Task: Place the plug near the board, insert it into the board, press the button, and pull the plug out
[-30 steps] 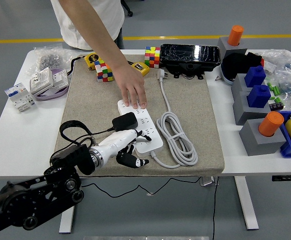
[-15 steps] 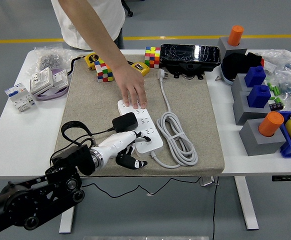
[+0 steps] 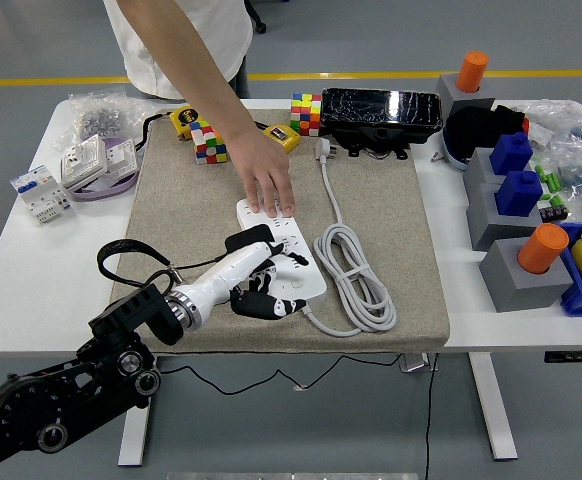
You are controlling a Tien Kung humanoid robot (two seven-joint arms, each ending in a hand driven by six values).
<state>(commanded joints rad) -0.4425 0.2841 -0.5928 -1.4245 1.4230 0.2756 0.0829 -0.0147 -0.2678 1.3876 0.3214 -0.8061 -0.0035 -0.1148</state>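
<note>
1. Black blocky plastic plug (image 3: 248,240): sits on the board's near-left part, black cable trailing left.
2. White rectangular plastic power board (image 3: 279,248): lies flat on the beige mat, angled.

2 colour cubes (image 3: 209,141), black glossy box (image 3: 380,108), 2 orange cylinders (image 3: 542,248), blue blocks (image 3: 519,192), wall sockets (image 3: 96,162)

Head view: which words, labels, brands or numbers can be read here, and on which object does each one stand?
No text can be read.
White power strip: socket holes only, no legible print.
Yellow box with a dark label: print too small.
White switch modules: markings blurred.
Black foil-wrapped device: only glare.
</note>
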